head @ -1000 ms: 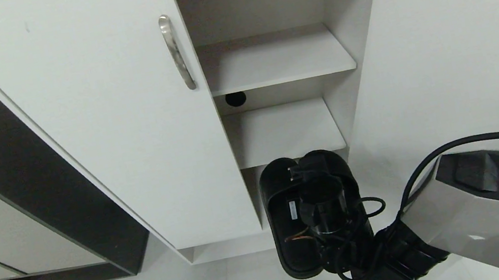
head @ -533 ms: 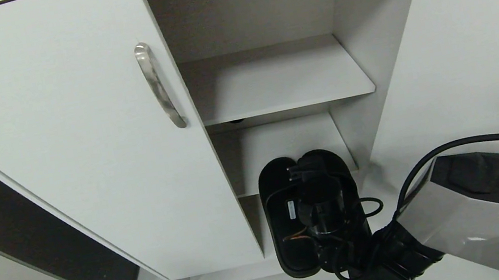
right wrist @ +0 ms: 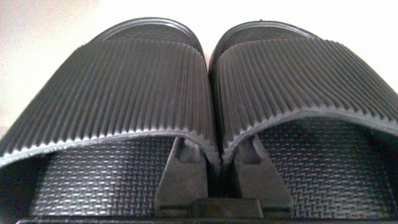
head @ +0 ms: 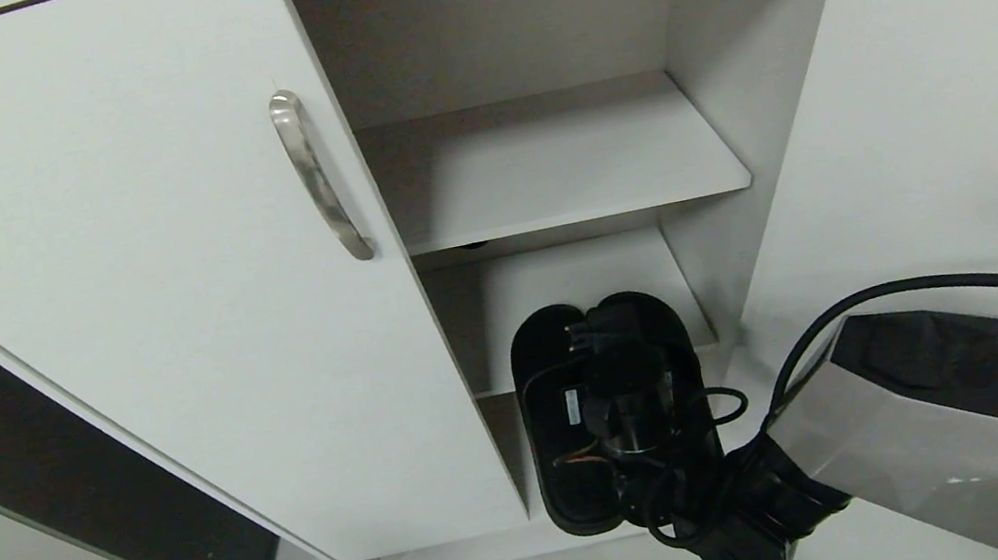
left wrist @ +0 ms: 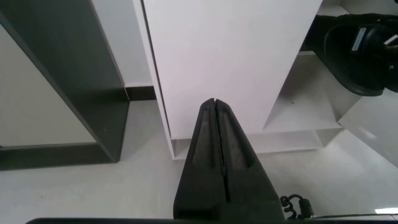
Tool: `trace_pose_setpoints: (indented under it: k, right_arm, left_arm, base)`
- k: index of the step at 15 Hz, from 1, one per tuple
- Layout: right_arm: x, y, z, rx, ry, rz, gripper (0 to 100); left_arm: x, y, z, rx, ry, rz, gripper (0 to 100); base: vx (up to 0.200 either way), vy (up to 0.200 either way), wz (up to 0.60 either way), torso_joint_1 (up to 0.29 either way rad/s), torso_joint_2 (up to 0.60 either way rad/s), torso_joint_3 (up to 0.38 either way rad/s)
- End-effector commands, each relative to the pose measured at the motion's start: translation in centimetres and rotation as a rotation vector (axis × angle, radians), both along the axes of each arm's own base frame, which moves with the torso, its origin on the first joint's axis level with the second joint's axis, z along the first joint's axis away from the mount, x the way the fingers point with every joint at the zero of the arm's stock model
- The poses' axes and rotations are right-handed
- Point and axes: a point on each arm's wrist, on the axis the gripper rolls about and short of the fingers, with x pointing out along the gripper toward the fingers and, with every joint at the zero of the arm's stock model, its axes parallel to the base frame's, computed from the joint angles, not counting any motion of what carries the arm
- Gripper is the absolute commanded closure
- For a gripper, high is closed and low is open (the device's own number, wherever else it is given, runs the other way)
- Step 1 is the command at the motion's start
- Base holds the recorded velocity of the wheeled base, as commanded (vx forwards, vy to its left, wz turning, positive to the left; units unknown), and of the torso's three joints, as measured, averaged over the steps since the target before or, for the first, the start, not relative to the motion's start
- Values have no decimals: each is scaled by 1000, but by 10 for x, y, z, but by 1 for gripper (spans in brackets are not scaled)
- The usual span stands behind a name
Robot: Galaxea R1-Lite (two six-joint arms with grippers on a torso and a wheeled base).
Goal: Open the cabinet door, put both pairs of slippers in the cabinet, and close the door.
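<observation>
1. Slippers (right wrist: 124, 81), a black pair set side by side, are held by the right gripper (head: 609, 343). Its fingers (right wrist: 180, 177) are tucked under the ribbed straps, one under each, and the inner strap edges are pinched between them, so the jaws are narrow and closed on the pair.
2. Nothing is carried by the left gripper (left wrist: 214, 143). Its fingers are pressed flat together, and it is held low over the floor (left wrist: 93, 180), facing the closed left door (head: 134, 280).
3. The pair is held footbeds up with the toes pointed into the cabinet. In the head view the toes overlap the front edge of the lower shelf (head: 560, 280). Whether they are already over the shelf or just short of it cannot be told.
4. The right door (head: 935, 95) is swung open and the upper shelf (head: 560, 158) is exposed. The left door is shut, with its handle (head: 320, 178) beside the opening.
5. The door-opening step is judged done, and the placing of this pair is the step in hand. Whether another pair is already inside cannot be told.
6. Next, the pair should be carried forward and kept level between the left door's edge and the cabinet's right wall. It should then be set down on the shelf. After that the fingers must be opened and drawn out from under the straps without dragging the slippers back.
</observation>
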Motion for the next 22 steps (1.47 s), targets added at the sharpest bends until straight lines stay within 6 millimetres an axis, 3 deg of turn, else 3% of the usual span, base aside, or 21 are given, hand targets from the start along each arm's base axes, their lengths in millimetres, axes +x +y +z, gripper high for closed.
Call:
trace_pose_setpoints:
  k: [1,5,10,22]
  right_arm:
    - [5,2,-3,-2,1,-4,100]
    - [5,3,-4,-2,1,1,100]
    - [11,10,8,29,-29,1,100]
    - [73,22,23,19,-21,-50,100]
  left_arm:
    - [0,0,0,0,1,0,100]
    - [0,0,0,0,1,0,100]
    - [0,0,0,0,1,1,100]
    - [0,0,0,-5,1,3,100]
  base:
    - [0,0,0,0,0,0]
    - [150,0,0,-7,1,3]
    - [0,0,0,0,0,0]
    - [0,0,0,0,0,0]
